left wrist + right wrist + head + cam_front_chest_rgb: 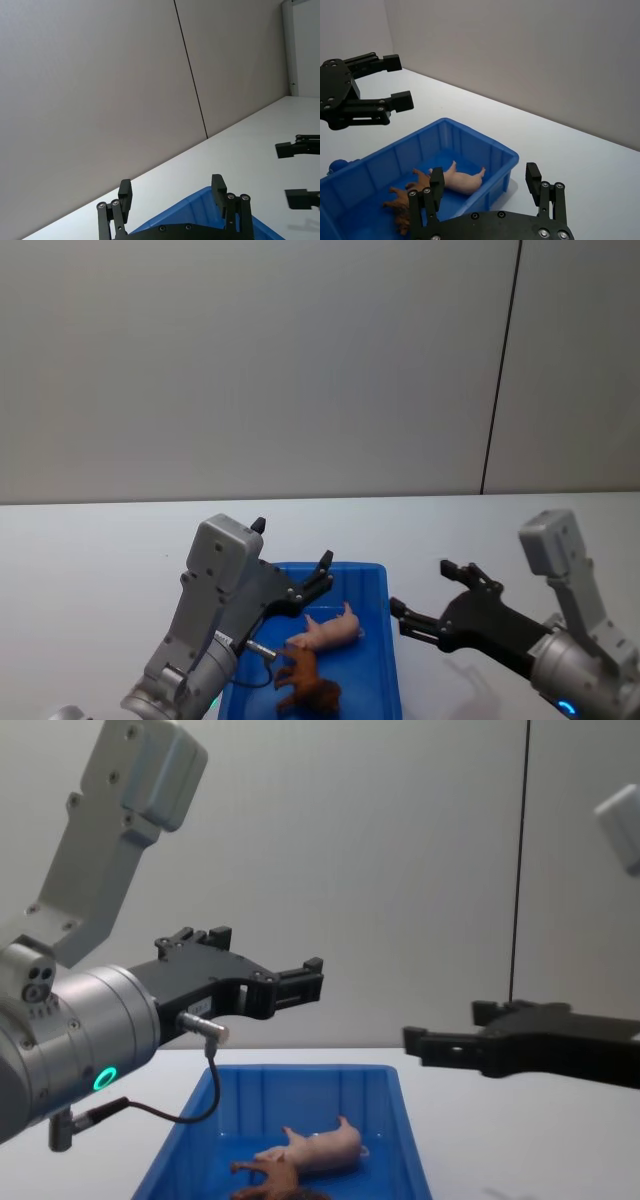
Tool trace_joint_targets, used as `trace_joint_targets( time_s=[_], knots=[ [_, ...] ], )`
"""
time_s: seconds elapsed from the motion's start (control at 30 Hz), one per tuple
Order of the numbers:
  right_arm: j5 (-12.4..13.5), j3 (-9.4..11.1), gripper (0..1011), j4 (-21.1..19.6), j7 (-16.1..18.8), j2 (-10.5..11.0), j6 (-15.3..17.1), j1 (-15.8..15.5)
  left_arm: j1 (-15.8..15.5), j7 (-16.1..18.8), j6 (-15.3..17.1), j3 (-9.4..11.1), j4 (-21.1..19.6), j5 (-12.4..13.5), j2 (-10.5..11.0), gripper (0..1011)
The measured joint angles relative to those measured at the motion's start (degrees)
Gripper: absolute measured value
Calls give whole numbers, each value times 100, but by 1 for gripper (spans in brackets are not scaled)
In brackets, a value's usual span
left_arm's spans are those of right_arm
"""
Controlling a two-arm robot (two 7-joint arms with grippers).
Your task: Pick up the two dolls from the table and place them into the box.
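- Dolls both lie inside the blue box (372,585): pink pig (328,630) just beside brown lion (305,682).
- Above the box hovers the left gripper (171,182), jaws wide apart, empty.
- Beside the box, over the desk (90,560), the right gripper (422,585), jaws spread, empty.

The left gripper (292,543) hangs over the 11 o'clock corner of the box (392,650); the right gripper (420,586) flanks 3 o'clock; bare table (400,525) lies at 12.
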Motion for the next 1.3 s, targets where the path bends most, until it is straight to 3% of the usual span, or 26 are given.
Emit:
trace_joint_targets(
  time_s=[0.53,0.8,0.93,1.3],
  knots=[
    [54,155,1001,-241,-22,321,-206,-277,117,90,128,-31,-146,73,112,1001],
    [64,182,1001,-282,-26,379,-242,-323,442,407,418,-110,-501,22,410,1001],
    [66,192,1001,-297,-29,396,-254,-339,795,700,616,-191,-801,-165,722,1001],
    [74,206,1001,-319,-33,424,-270,-363,1312,1023,749,-307,-1029,-540,1142,1001]
  ],
)
